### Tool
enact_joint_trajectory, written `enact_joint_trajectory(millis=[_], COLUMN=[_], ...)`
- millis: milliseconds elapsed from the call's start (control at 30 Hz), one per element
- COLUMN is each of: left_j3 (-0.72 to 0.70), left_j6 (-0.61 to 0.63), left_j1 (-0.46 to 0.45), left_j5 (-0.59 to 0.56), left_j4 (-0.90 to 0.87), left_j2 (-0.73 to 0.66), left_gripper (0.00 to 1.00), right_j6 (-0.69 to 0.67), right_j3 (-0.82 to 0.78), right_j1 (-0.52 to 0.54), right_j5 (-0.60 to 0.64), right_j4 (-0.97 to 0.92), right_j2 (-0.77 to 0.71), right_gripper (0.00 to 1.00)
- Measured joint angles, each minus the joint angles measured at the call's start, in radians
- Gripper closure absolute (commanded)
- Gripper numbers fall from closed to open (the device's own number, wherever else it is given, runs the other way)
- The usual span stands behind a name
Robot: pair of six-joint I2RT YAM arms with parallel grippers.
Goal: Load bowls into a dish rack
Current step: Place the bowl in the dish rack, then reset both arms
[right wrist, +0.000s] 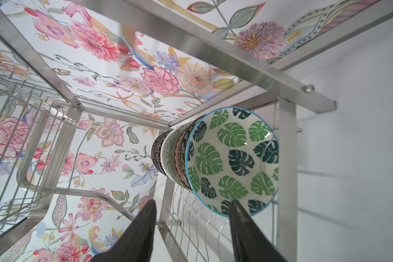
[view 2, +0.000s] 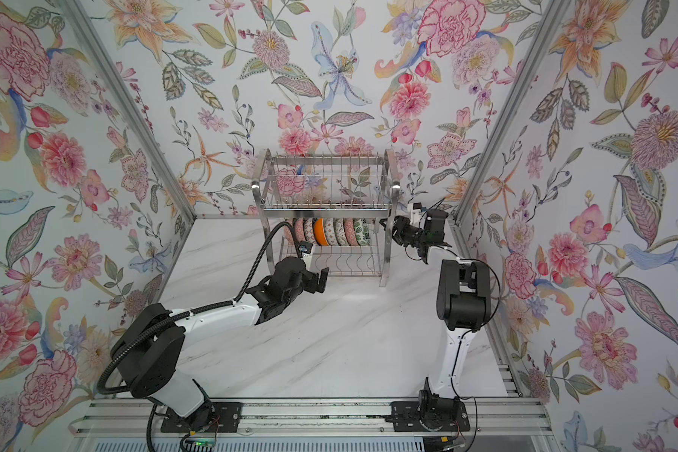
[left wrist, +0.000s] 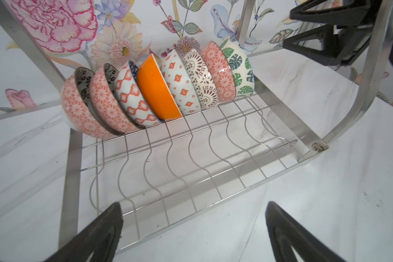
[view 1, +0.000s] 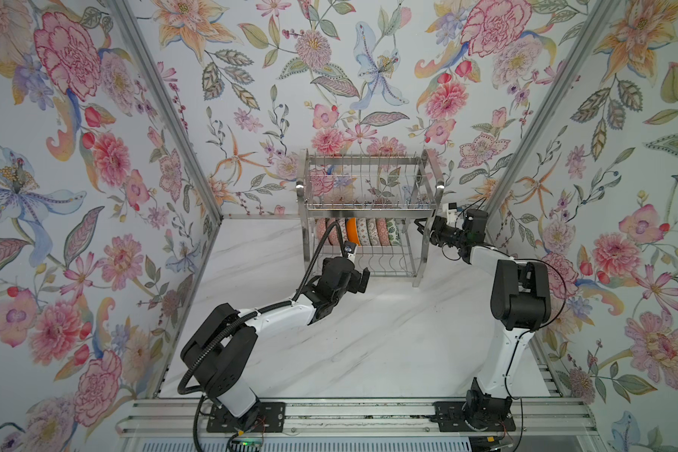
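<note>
The dish rack (view 1: pixel 368 184) (view 2: pixel 325 184) stands at the back of the table in both top views. Several bowls (view 1: pixel 363 231) (view 2: pixel 331 231) stand on edge in one row on its lower tier, among them an orange bowl (left wrist: pixel 156 90). The green leaf bowl (right wrist: pixel 232 158) (left wrist: pixel 238 68) ends the row on the right. My left gripper (left wrist: pixel 193 204) (view 1: pixel 359 274) hangs open before the lower tier's wavy wires (left wrist: pixel 191 158), holding nothing. At the rack's right end my right gripper (right wrist: pixel 193 202) (view 1: pixel 421 227) is open. One of its fingers (right wrist: pixel 241 217) overlaps the leaf bowl's rim, with nothing between the jaws.
The rack's upper tier (view 1: pixel 368 203) with upright prongs hangs over the bowls. A steel side leg (right wrist: pixel 286 158) stands close to my right gripper. Floral walls (view 1: pixel 94 195) close in the white marble table (view 1: pixel 368 344) on three sides. An aluminium rail (view 1: pixel 349 418) runs along the front.
</note>
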Motion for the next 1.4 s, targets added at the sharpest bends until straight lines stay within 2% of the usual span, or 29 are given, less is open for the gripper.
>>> enact_joint_trajectory(millis=[300,467,633,733,867,1000,1233,1400], left_j3=[-0.206,-0.293,-0.370,-0.406,-0.461,-0.504,-0.560,-0.563], left_j6=[0.101,0.129,0.157,0.173,0.214,0.288,0.324,0.298], left_j1=[0.014,0.118,0.316,0.440,0.551,0.575,0.621,0.652], left_j5=[-0.241,-0.307,-0.336,-0.356,-0.381,-0.410,-0.415,-0.375], left_j4=[0.021,0.024,0.062,0.123,0.254,0.384,0.500,0.579], left_j2=[-0.227,-0.402,-0.565,-0.608,-0.583,-0.467,-0.351,-0.255], left_gripper=[0.01,0.01,0.01,0.01,0.01,0.01,0.01,0.01], right_j6=[-0.138,-0.219,-0.284,-0.317,-0.343,-0.356,-0.361,-0.405], right_j3=[-0.128,-0.178,-0.226,-0.279,-0.359,-0.494,-0.889,-1.030], right_j1=[-0.106,-0.142,-0.143,-0.142,-0.142,-0.142,-0.125,-0.095], right_j5=[0.130,0.223,0.350,0.459,0.596,0.734,0.956,1.047], right_j4=[-0.190,-0.287,-0.368,-0.401,-0.413,-0.373,-0.135,0.034], right_j2=[-0.180,-0.266,-0.345,-0.415,-0.500,-0.589,-0.857,-0.941], right_gripper=[0.00,0.01,0.01,0.01,0.01,0.01,0.01,0.01])
